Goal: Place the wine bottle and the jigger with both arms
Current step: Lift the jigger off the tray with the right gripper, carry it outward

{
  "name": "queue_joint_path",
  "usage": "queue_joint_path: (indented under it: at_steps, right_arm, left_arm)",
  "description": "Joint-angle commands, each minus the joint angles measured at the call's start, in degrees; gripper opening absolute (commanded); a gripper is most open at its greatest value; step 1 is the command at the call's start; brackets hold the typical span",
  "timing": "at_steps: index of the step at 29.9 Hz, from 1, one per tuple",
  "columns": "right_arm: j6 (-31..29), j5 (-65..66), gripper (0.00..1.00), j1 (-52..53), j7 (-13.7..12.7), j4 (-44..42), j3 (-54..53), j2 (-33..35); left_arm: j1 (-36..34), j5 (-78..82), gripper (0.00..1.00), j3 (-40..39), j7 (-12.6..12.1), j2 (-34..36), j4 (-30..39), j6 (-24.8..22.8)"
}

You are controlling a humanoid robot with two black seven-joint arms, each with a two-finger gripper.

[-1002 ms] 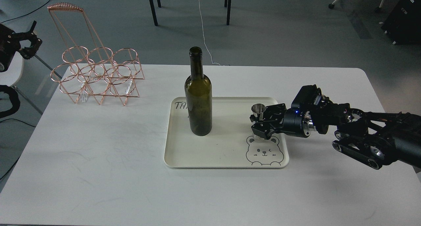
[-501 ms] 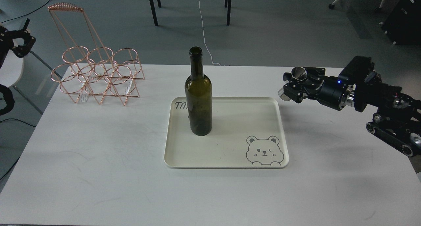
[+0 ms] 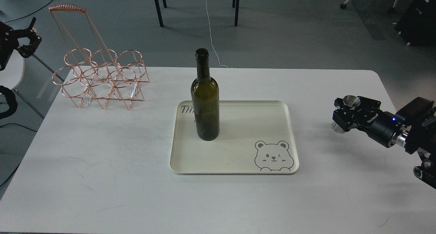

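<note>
The dark olive-green wine bottle (image 3: 204,101) stands upright at the left of the cream tray (image 3: 238,159) in the middle of the table. My right gripper (image 3: 344,116) is shut on the silver jigger (image 3: 351,102) and holds it upright over the table's right side, well right of the tray. The jigger's lower cone shows below the fingers. My left gripper (image 3: 25,40) is at the far left edge, off the table and left of the rack; its fingers look spread and hold nothing.
A copper wire bottle rack (image 3: 100,77) with a tall handle stands at the table's back left. The tray has a bear drawing (image 3: 274,156) at its front right corner. Chair legs and cables are on the floor behind the table.
My right gripper lifted the jigger off the tray, swung it up and right, and now holds it farther right over the table. The left gripper shifted slightly at the left edge.
</note>
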State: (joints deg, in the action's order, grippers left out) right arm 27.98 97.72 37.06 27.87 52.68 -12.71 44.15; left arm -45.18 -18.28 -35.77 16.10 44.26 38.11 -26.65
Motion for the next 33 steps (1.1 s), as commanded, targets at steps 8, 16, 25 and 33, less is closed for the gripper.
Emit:
queue_joint_path:
  at_steps: [8, 16, 25, 33]
  right_arm:
    - [0.02, -6.58, 0.14, -1.38, 0.13, -2.23, 0.67, -1.69]
    - [0.02, -6.67, 0.17, -1.82, 0.13, -4.25, 0.85, -3.63]
    - [0.02, -6.67, 0.27, -2.26, 0.13, -5.13, 0.93, -4.25]
    - [0.02, -6.67, 0.37, -2.35, 0.13, -4.87, 1.02, -4.34]
  left_arm:
    - [0.09, 0.0, 0.98, 0.0, 0.08, 0.56, 1.17, 0.02]
    - [0.09, 0.0, 0.98, 0.0, -0.01, 0.56, 1.26, 0.02]
    - [0.18, 0.0, 0.98, 0.08, -0.01, 0.56, 1.26, 0.11]
    - [0.27, 0.0, 0.98, 0.08, 0.08, 0.83, 1.35, -0.07]
